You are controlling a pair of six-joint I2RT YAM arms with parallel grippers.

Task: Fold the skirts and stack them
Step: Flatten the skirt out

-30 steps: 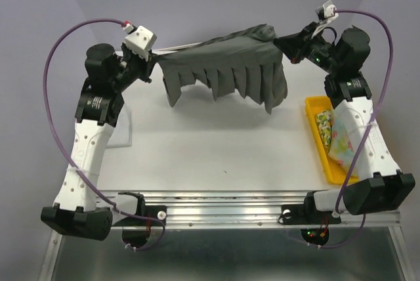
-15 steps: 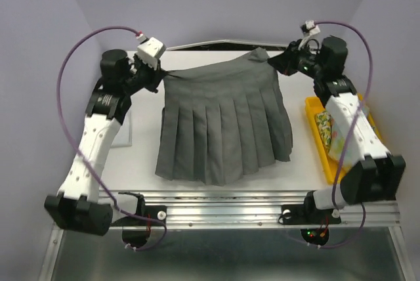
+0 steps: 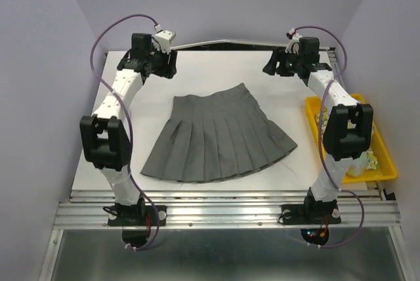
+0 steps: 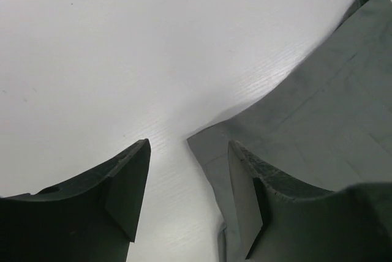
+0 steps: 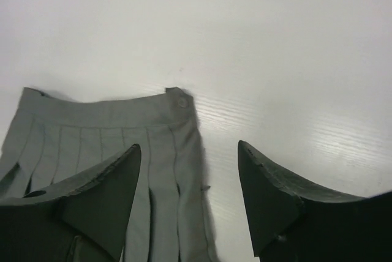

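The skirt [image 3: 216, 136] is laid flat on the counter [image 3: 197, 74], with the left tool [image 4: 189, 143] and right tool [image 5: 188, 145] held wide, empty, beyond its far corners.

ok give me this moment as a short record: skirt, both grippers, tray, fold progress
skirt: dark grey pleated cloth skirt spread flat on the white table, waistband toward the far side
left gripper: open, empty, over the waistband's left corner
right gripper: open, empty, over the waistband's buttoned right corner
tray: yellow plastic tray at the table's right edge, floral cloth inside
fold: not yet begun
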